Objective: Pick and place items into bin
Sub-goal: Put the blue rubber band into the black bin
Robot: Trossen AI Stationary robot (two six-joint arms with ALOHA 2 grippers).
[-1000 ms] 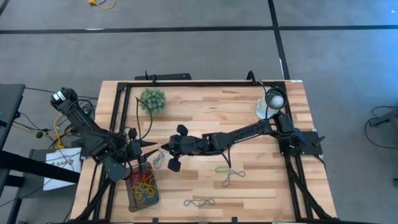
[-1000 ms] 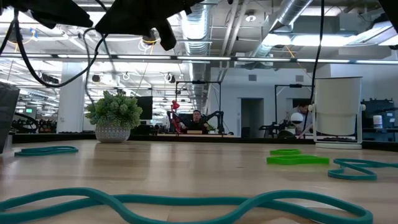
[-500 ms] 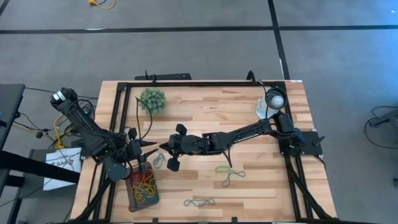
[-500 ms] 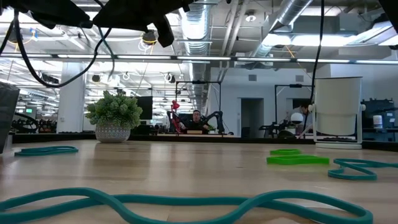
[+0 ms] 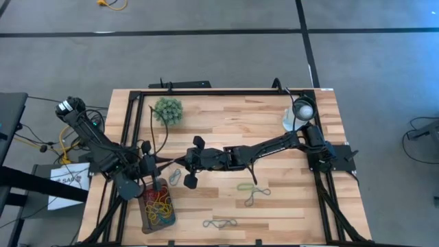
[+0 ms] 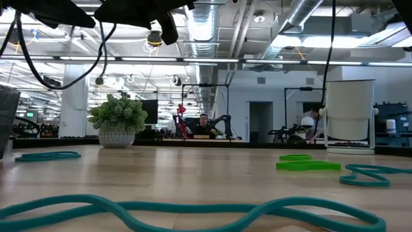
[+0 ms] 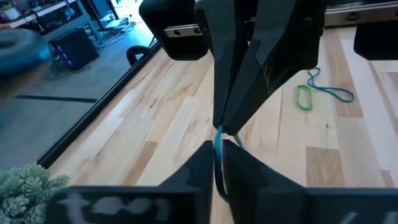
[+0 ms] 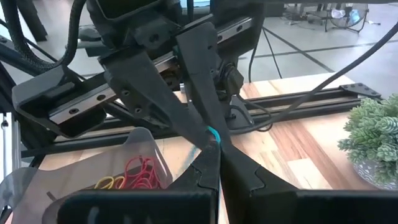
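1. Two grippers meet tip to tip just above the bin (image 5: 157,206): a second ago the left gripper (image 5: 164,165) stood with its fingers spread wide, and now they have drawn in on the teal band (image 7: 217,138) that the right gripper (image 5: 175,165) grasps
2. Everything else lies as before: the plant ball (image 5: 168,110), the white lamp (image 5: 302,112), and the loose bands on the wood, a green one (image 5: 245,186), a blue-grey one (image 5: 255,197) beside it and another (image 5: 219,223) near the front edge
3. The wrist views show the shared band; the right wrist view has it pinched where four dark fingertips cross, with red and yellow bands (image 8: 134,174) in the bin beyond
4. From above the band between the tips cannot be made out, but a blue-grey loop (image 5: 175,177) lies on the table (image 5: 226,130) just beside the bin
5. From table height the shared band, cables and dark arm parts show overhead, with a teal loop (image 6: 174,211) in the foreground
6. The right arm reaches long and low across the table from its right side; the left arm comes in from the left edge, elbow bent
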